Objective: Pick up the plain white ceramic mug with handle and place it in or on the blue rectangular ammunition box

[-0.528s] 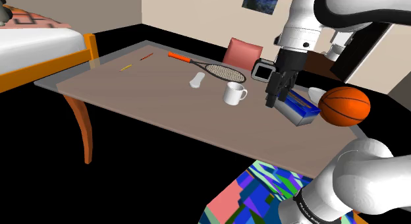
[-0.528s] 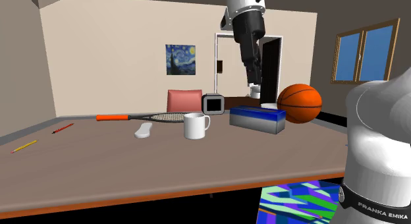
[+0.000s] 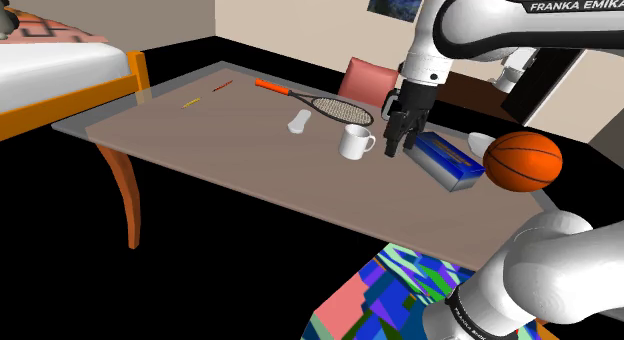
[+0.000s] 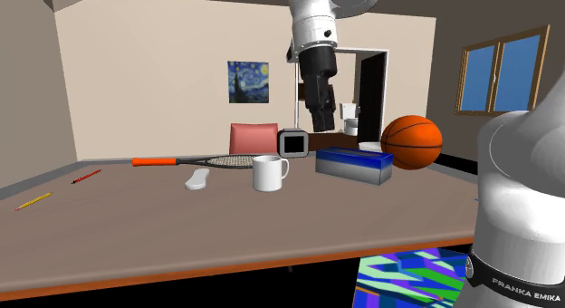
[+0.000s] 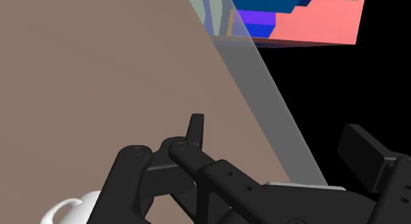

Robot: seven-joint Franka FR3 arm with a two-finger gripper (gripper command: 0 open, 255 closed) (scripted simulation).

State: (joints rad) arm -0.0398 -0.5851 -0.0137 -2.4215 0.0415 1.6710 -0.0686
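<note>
A plain white mug (image 3: 354,142) with a handle stands upright on the brown table (image 3: 220,138), also seen as the mug (image 4: 269,173) and at the edge as the mug (image 5: 62,211). Just beside it, toward the shoulder view's right, lies the blue and grey rectangular box (image 3: 448,160), the same box (image 4: 353,163). My gripper (image 3: 393,146) hangs in the air between mug and box, above table level. The gripper (image 4: 321,123) is open and holds nothing; in the wrist view the gripper (image 5: 280,147) has its fingers well apart.
An orange basketball (image 3: 523,160) sits beside the box's far end. A tennis racket (image 3: 330,106), a small white object (image 3: 297,122) and two pencils (image 3: 191,103) lie farther along the table. A small black cube (image 4: 293,143) and a pink chair (image 3: 367,81) stand behind the mug. A bed is at the left.
The gripper has swung from above the box toward the mug, leftward in both exterior views and slightly lower. The mug and box have stayed put.
</note>
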